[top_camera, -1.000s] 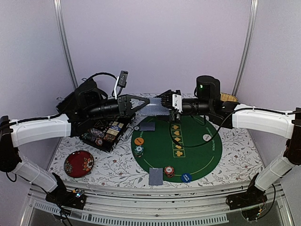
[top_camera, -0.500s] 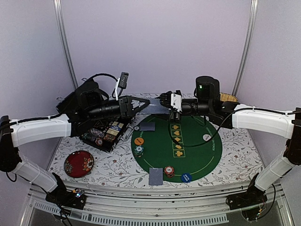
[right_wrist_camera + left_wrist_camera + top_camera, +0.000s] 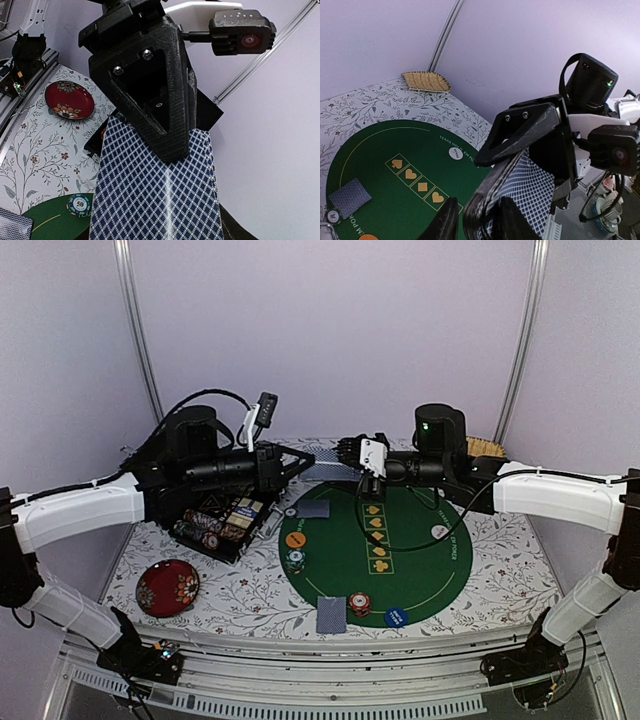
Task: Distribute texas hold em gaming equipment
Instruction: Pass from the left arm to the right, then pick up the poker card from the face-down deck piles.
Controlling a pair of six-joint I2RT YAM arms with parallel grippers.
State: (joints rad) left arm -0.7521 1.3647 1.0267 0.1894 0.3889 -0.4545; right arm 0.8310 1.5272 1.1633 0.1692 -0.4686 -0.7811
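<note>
A deck of cards point(image 3: 318, 470) with blue-checked backs hangs in the air over the back edge of the green felt mat point(image 3: 410, 560). My left gripper point(image 3: 303, 462) is partly open at the deck point(image 3: 532, 192). My right gripper point(image 3: 345, 452) meets it from the other side, and the deck point(image 3: 155, 195) fills the space at its jaws and hides its fingertips. On the mat lie one card point(image 3: 312, 509), a card pile point(image 3: 331, 614), an orange disc point(image 3: 295, 539), a green chip stack point(image 3: 295, 559), a red chip stack point(image 3: 360, 603), a blue disc point(image 3: 396, 617) and a white disc point(image 3: 439, 532).
A black chip tray point(image 3: 220, 523) stands at the left under my left arm. A dark red floral dish point(image 3: 167, 587) sits at the front left. A tan woven piece point(image 3: 487, 447) lies at the back right. The floral tablecloth point(image 3: 500, 570) surrounds the mat.
My left arm has shifted a little and its wrist has turned. Less of the deck shows between the two grippers. Nothing on the table has moved.
</note>
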